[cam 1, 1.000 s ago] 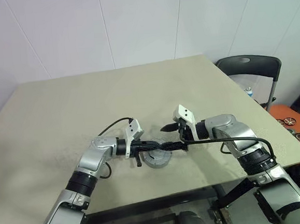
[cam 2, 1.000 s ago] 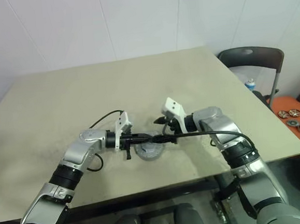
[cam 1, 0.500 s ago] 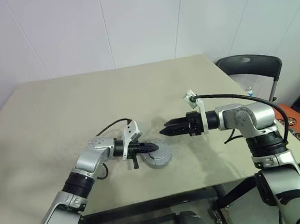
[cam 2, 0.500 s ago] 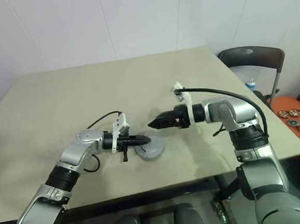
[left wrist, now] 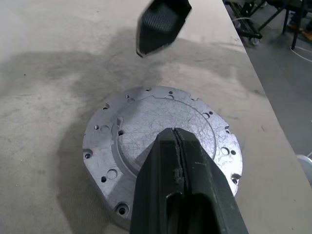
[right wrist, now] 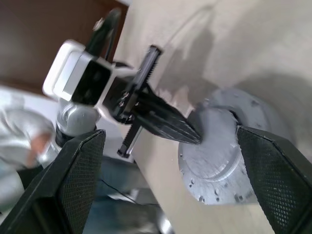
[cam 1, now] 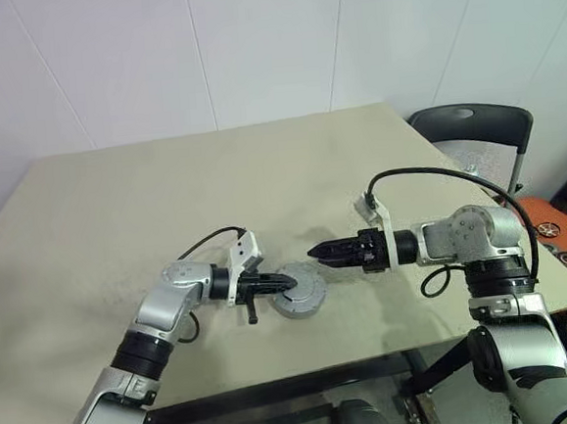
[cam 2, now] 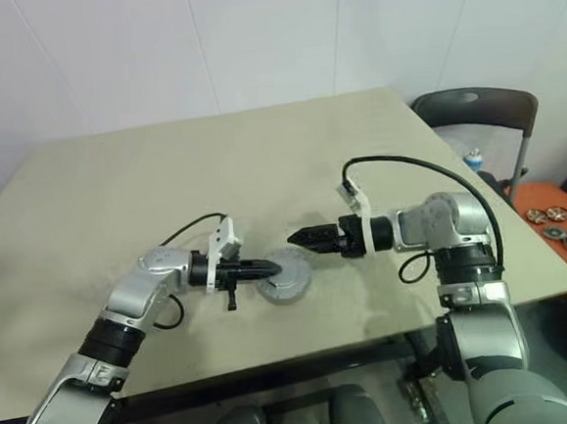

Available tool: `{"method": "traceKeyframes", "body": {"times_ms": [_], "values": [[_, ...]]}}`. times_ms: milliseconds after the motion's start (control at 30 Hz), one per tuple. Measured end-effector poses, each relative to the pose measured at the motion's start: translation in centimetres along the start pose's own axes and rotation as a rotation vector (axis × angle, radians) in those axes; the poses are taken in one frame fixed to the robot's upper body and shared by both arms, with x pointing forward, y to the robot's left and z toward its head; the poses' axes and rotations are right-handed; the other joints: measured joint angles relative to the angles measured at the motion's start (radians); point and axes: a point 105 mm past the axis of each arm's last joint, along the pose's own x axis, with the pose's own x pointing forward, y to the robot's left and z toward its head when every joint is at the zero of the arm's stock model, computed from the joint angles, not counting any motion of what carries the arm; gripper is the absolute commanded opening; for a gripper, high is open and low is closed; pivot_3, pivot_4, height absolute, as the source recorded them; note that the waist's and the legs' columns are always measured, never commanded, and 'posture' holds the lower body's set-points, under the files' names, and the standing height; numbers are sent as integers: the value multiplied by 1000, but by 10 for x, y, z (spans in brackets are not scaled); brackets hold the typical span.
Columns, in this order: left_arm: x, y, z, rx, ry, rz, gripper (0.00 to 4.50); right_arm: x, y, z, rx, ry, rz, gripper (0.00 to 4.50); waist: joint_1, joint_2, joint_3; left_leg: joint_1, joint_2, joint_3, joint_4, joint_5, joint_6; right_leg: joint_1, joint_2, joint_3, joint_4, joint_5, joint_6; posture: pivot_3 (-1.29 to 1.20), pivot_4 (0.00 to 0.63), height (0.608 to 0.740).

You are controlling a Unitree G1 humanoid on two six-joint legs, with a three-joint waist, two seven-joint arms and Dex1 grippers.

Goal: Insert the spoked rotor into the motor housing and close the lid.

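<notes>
Since a second ago the right gripper (cam 1: 316,252) has swung off the grey disc, rolled over, and pulled back toward 3 o'clock; it now hangs just clear of the disc's 2 o'clock rim, pointing at it, fingers spread wide and empty, as the right wrist view confirms with a pad on each side of the frame. The left gripper (cam 1: 287,284) has barely shifted: fingers clenched together, holding nothing, tip resting over the disc's raised centre from the 9 o'clock side; contact or a hair above, cannot tell. The lid (left wrist: 161,141) reads as a plain grey metal cover with screw holes round a flange, sitting flat on the table (cam 1: 116,205) near the front edge, between the two arms. No copper windings and no spoked ring are visible anywhere on the table, so the motor housing and the spoked rotor are probably under that cover. Judgement: work on the disc still under way. Left, at least: the right gripper closing on the disc, then both arms withdrawing. Whether the lid sits fully down cannot be told.
</notes>
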Motion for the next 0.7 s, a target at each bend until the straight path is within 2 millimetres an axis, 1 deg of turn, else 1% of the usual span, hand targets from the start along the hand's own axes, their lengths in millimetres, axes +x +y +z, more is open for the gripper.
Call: {"method": "traceKeyframes", "body": {"times_ms": [233, 400, 533, 633, 700], "values": [[-1, 0, -1, -2, -4, 11, 0, -8, -37, -31, 136, 4, -124, 4468, -2, 0, 0, 0, 0, 1, 1, 0, 0, 1, 0, 0, 0, 0, 1, 0, 0, 740], [-1, 0, -1, -4, -7, 15, 0, -12, -35, -42, 110, 4, -123, 4468, -2, 1, 0, 1, 0, 1, 1, 0, 0, 1, 1, 0, 0, -1, 1, 0, 0, 740], [-1, 1, -1, -4, -6, 22, 0, -9, -34, -42, 105, 1, -135, 4468, -3, 0, 0, 1, 0, 2, 1, 0, 0, 2, 1, 0, 0, -1, 1, 0, 0, 740], [-2, 2, -2, -5, -7, 26, 0, -1, -32, -43, 108, 1, -122, 4468, -5, 0, 0, 1, 0, 2, 1, 0, 0, 2, 1, 0, 0, -1, 1, 0, 0, 740], [-2, 2, -1, -4, -8, 27, 0, 9, -27, -44, 114, 8, -88, 4468, -5, 0, 0, 1, 0, 1, 1, 0, 0, 2, 1, 0, 0, -1, 1, 0, 0, 740]]}}
